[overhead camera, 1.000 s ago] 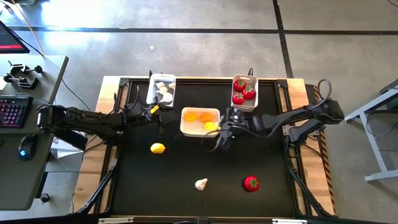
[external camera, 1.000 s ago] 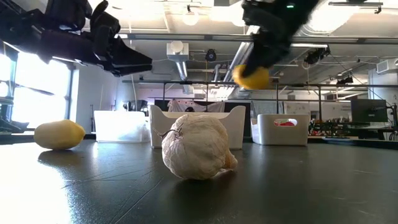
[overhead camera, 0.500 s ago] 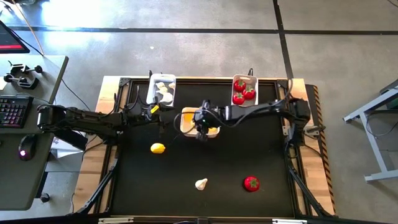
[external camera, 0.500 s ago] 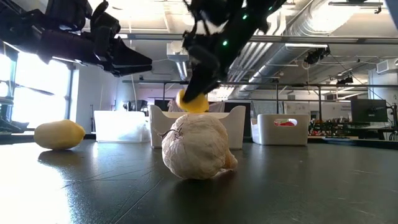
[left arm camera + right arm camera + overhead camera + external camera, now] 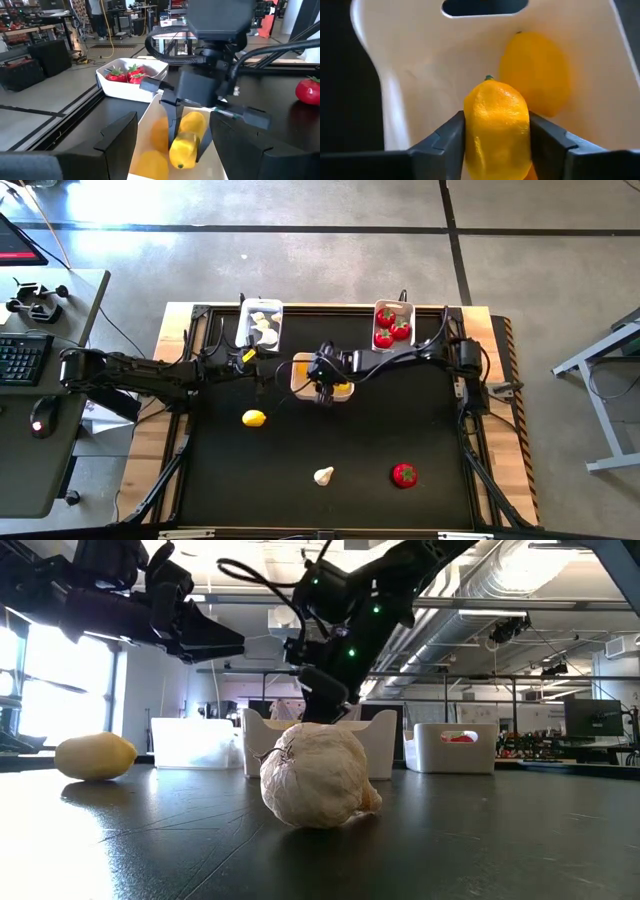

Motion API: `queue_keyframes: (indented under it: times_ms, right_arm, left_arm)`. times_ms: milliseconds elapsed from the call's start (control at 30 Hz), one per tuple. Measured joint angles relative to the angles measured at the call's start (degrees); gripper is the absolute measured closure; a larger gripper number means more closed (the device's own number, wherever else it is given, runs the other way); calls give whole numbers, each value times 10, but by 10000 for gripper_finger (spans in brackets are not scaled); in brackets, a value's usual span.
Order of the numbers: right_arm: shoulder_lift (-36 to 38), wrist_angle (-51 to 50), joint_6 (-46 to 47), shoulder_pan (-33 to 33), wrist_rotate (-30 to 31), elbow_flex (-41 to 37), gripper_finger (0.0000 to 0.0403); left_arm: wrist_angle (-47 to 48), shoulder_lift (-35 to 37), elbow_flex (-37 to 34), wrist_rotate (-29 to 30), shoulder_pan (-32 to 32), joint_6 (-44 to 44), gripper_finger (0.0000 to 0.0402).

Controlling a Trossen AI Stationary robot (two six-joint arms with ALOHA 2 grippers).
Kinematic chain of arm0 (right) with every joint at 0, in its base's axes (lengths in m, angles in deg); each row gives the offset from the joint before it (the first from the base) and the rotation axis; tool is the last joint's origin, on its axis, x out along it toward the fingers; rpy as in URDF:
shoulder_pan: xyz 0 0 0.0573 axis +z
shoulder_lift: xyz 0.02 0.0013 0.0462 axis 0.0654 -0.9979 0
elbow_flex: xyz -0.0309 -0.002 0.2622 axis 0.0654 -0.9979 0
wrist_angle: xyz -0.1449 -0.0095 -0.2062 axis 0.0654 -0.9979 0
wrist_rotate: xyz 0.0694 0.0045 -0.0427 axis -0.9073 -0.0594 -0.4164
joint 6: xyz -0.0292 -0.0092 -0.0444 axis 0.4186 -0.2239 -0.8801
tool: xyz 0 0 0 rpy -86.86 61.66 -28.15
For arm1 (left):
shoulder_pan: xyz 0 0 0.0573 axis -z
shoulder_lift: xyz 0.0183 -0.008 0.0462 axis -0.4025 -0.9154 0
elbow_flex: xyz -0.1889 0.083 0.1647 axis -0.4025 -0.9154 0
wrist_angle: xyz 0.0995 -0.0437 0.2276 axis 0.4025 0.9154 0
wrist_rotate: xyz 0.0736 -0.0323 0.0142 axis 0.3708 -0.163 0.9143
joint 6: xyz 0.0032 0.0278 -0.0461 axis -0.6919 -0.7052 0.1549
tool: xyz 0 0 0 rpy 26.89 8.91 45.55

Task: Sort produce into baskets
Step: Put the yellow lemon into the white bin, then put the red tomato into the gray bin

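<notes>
My right gripper (image 5: 322, 384) reaches down into the wider middle basket (image 5: 303, 360) and is shut on a yellow lemon (image 5: 496, 122). Another lemon (image 5: 535, 75) lies in that basket. The narrow left basket (image 5: 262, 323) holds garlic bulbs. The narrow right basket (image 5: 393, 327) holds red fruits. On the table lie a lemon (image 5: 254, 418), a garlic bulb (image 5: 323, 476) and a red fruit (image 5: 404, 474). My left gripper (image 5: 252, 364) is open and empty, held above the table just left of the middle basket. My right gripper pinches the lemon by its two long sides (image 5: 474, 125) between its two fingers. The fingers (image 5: 172, 112) come from above, pointing down, and lie along the lemon. The lemon's green-tipped end (image 5: 489, 78) points down. The lemon hangs low inside the basket; I cannot tell whether it touches the floor.
The three baskets stand in a row along the far part of the black table (image 5: 440, 440). Wooden edges and a metal frame (image 5: 170, 330) border the table. A desk with a keyboard (image 5: 20, 360) stands to the left.
My right gripper has carried the lemon from the right of the middle basket toward the table's left, over the basket, and down into it. The lemon has stayed in the shut fingers.
</notes>
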Motion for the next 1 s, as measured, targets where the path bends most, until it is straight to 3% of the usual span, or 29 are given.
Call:
queue_keyframes:
  times_ms: [267,400,567,833,1000]
  right_arm:
    - [3,16,-30,16,29,0,123]
    - [12,-18,-19,27,30,14,114]
    - [54,-68,-23,57,82,21,179]
    - [100,-166,5,118,94,21,384]
    - [101,-222,65,161,118,21,378]
  left_arm:
    - [0,0,0,0,0,0,169]
    - [0,0,0,0,0,2,169]
    - [1,0,0,-5,1,10,169]
    - [2,0,0,-5,2,10,169]
    - [2,0,0,-5,2,10,169]
